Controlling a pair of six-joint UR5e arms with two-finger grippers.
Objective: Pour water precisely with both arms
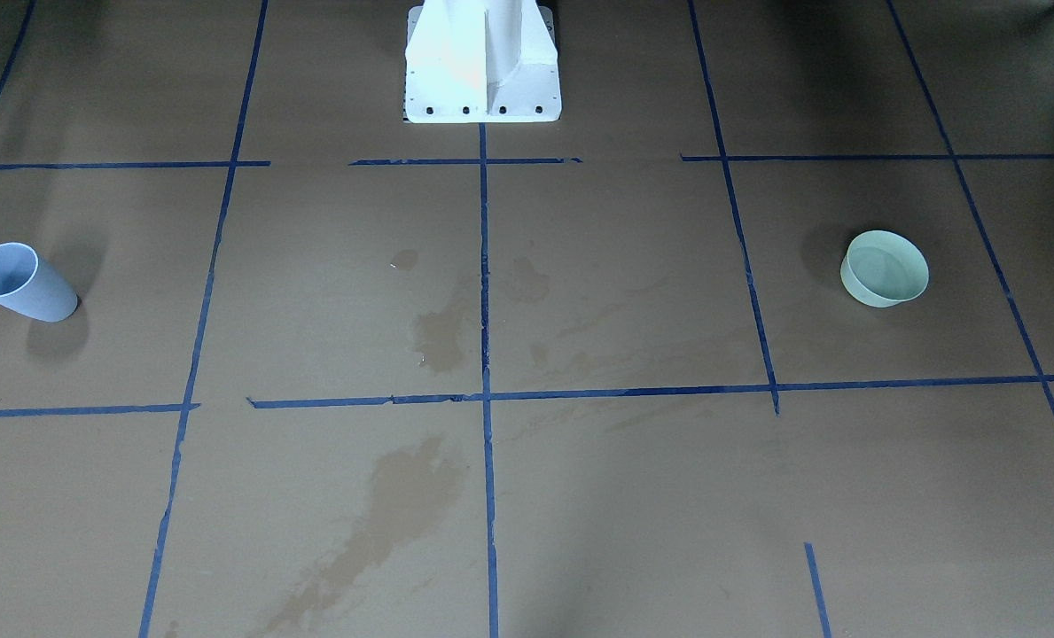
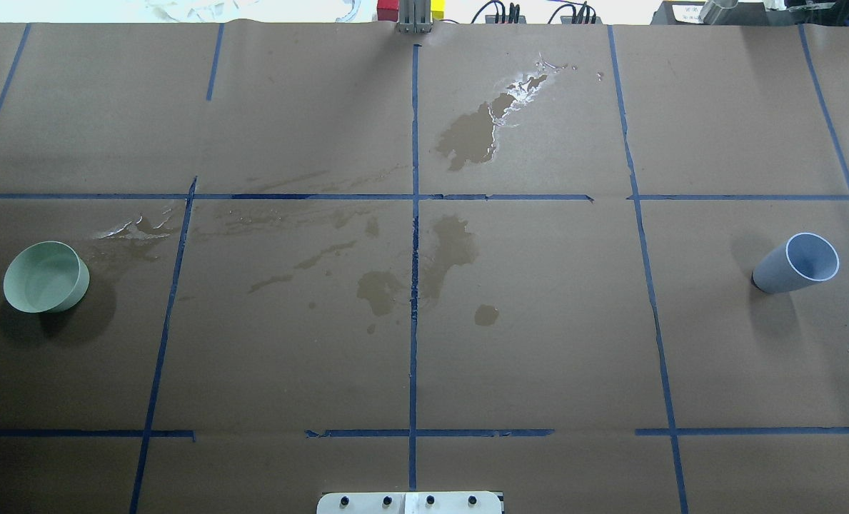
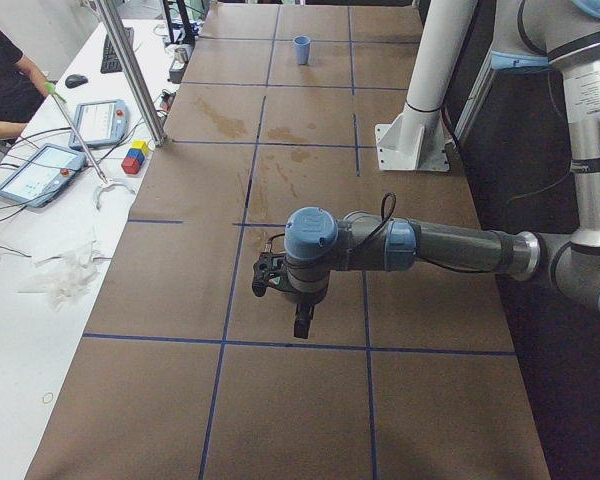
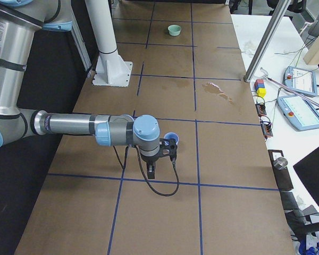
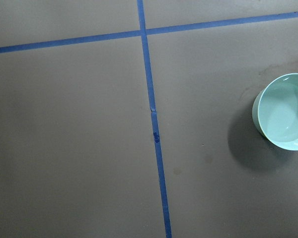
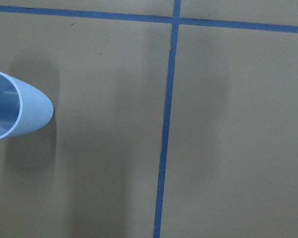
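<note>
A blue-grey cup (image 2: 799,263) stands at the robot's right end of the brown board; it also shows in the front view (image 1: 21,283) and the right wrist view (image 6: 15,109). A pale green bowl (image 2: 46,277) stands at the left end and shows in the left wrist view (image 5: 283,111). I cannot make out water in either. The left gripper (image 3: 300,322) hangs over the board beyond the bowl. The right gripper (image 4: 151,169) hangs beside the cup (image 4: 171,139). Both show only in the side views, so I cannot tell open or shut.
Dark damp stains (image 2: 453,250) and a glinting wet patch (image 2: 524,86) mark the board's middle. Blue tape lines (image 2: 414,214) divide it into squares. The white pedestal base (image 1: 482,62) stands at the robot's edge. A person, tablets and toy blocks (image 3: 135,157) are on the white side table.
</note>
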